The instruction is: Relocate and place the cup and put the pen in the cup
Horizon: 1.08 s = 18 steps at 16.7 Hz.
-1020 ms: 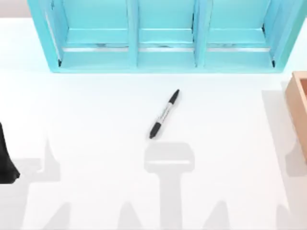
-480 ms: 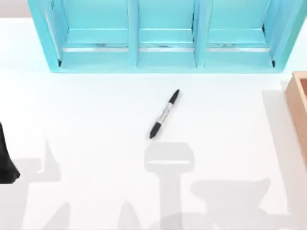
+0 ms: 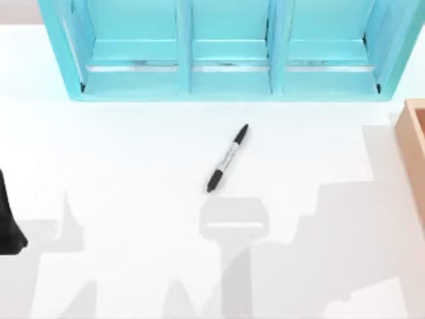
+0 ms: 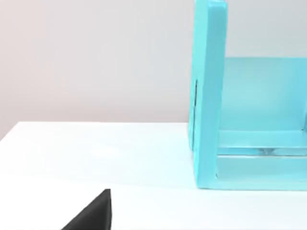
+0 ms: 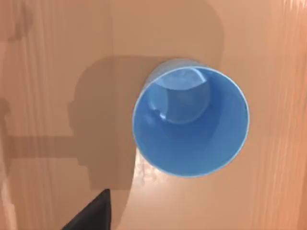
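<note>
The pen (image 3: 227, 158), slim and black with a grey-white middle band, lies slanted on the white table (image 3: 133, 153) near its centre. The cup (image 5: 191, 120), round and plain blue, stands upright and empty on a wooden surface, seen from straight above in the right wrist view. My right arm hangs above the cup, and a black part of my right gripper (image 5: 93, 214) shows at the picture's edge, apart from the cup. My left arm (image 3: 8, 222) is parked at the table's far left edge, with a black part of its gripper (image 4: 93, 214) over the table.
A turquoise shelf unit (image 3: 226, 50) with three compartments stands along the back of the table; its side wall (image 4: 207, 96) shows in the left wrist view. A wooden box (image 3: 413, 149) sits at the right edge. Wide grey shadows cover the table's front right.
The shadows over the table's front right have grown and spread toward the wooden box. The pen and the left arm have stayed where they were.
</note>
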Tool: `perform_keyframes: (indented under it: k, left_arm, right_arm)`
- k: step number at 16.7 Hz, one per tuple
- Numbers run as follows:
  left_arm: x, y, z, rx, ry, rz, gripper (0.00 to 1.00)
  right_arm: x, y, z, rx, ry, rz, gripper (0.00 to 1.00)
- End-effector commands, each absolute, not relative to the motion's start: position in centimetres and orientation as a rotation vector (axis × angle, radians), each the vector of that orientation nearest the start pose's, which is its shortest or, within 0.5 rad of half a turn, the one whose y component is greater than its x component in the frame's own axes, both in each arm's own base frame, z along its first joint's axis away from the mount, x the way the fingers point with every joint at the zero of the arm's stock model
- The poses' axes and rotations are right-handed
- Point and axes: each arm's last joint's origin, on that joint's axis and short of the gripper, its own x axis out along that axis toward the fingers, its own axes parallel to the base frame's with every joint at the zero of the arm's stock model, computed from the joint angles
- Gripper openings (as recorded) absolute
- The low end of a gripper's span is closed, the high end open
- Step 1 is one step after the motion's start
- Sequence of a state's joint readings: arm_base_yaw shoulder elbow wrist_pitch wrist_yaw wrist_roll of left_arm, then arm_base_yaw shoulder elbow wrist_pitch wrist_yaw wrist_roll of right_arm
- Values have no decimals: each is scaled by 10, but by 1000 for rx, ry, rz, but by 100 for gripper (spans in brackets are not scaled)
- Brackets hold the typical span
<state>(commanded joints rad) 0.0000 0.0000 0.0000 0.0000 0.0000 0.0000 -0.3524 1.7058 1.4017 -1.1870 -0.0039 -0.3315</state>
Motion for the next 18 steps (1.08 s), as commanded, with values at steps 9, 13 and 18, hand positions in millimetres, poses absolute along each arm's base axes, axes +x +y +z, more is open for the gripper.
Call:
perform_keyframes:
  k: [9, 13, 18]
  left_arm:
    - [106, -1, 160, 0, 0, 0, 100]
    - [106, -1, 160, 0, 0, 0, 100]
    - [106, -1, 160, 0, 0, 0, 100]
  right_arm:
    - [316, -123, 247, 12, 1565, -12, 100]
    - [318, -125, 226, 18, 1573, -13, 100]
    - [320, -125, 171, 14, 1561, -16, 100]
